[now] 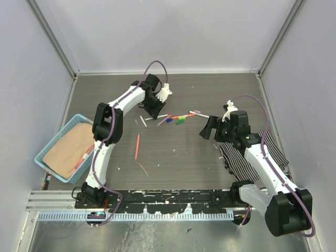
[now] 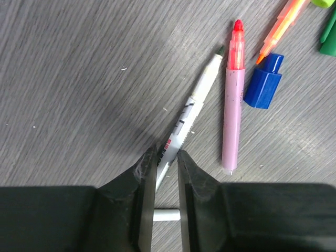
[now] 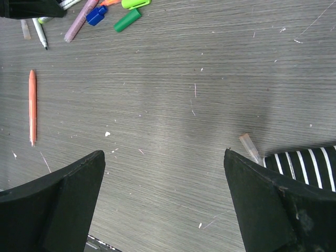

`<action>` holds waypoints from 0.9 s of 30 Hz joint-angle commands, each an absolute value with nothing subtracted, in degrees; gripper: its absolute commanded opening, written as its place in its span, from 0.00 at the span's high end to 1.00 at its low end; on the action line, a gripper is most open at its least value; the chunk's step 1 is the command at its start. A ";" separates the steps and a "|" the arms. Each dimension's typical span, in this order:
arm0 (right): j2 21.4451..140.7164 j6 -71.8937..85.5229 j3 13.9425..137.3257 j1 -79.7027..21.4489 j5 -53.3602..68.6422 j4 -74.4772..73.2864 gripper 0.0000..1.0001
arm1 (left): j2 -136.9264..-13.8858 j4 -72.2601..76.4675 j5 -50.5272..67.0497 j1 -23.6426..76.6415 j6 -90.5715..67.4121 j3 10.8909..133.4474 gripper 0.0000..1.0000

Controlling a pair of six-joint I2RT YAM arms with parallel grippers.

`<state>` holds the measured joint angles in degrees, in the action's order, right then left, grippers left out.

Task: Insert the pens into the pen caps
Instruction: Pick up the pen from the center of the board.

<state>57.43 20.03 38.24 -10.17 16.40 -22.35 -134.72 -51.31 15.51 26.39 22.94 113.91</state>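
Observation:
My left gripper (image 2: 165,153) is down on the table with its jaws narrowed onto the tail of a white-barrelled pen (image 2: 195,97), whose dark tip points away. To the right of it lie a pink pen with a red tip (image 2: 232,110), a blue cap (image 2: 264,81), an orange pen (image 2: 283,23) and a green cap (image 2: 329,39). From above, the left gripper (image 1: 155,111) sits at the left end of this cluster. A separate orange pen (image 1: 137,146) lies nearer the arms. My right gripper (image 3: 163,152) hovers wide open over bare table, holding nothing.
A blue basket (image 1: 48,144) holding a tan cloth and a red-ended pen stands at the left edge. A black-and-white striped cloth (image 1: 262,152) lies under the right arm, with a small clear tube (image 3: 249,147) at its edge. Part of another white pen shows through the gap between the left jaws.

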 commanded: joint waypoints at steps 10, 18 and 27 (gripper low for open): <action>56.35 19.60 38.73 -10.56 15.85 -21.44 0.00 | -135.19 -48.75 13.64 26.24 22.67 115.86 0.84; 55.74 20.05 38.57 -10.59 15.00 -21.41 0.00 | -135.40 -47.56 14.48 26.24 19.14 117.71 0.84; 49.54 23.44 38.76 -10.62 10.73 -20.41 0.00 | -129.20 -43.28 17.07 26.37 13.57 113.55 0.84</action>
